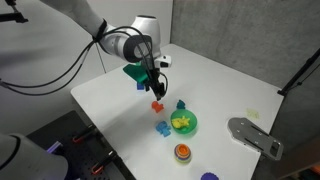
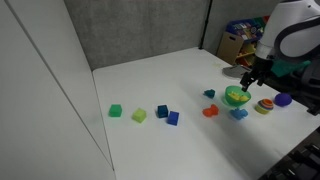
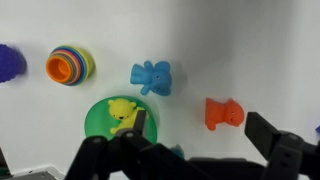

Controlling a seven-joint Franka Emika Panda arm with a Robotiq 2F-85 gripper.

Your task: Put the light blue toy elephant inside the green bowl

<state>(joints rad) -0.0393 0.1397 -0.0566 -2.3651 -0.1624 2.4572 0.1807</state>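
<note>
Light blue toy elephant [image 3: 150, 77] lies flat on the white table [image 1: 110, 100], outside the green bowl [image 3: 97, 122] and just beside its rim at about 1 o'clock in the wrist view. It is untouched, so the task looks not yet begun.

Working down in size, the single arm [image 1: 115, 40] reaches over the cluster of toys. Its gripper [image 1: 153, 90] hangs above them with the jaws spread wide and nothing between them, probably so they can drop around the small figure.

The one bowl sits upright, ready to receive, though a yellow toy [image 3: 122, 113] already takes up part of it. The elephant will likely have to land beside that toy.

One stack of rainbow cups [image 3: 70, 65] stands at about 10 o'clock of the bowl, and one purple toy [image 3: 8, 62] lies further out the same way. One orange-red toy [image 3: 224, 113] sits at 3 o'clock, close enough to be grabbed by mistake.

One darker teal toy [image 1: 181, 104] stands upright near the bowl. Four small cubes [image 2: 140, 114] lie in a loose row, well apart from the rest.
</note>
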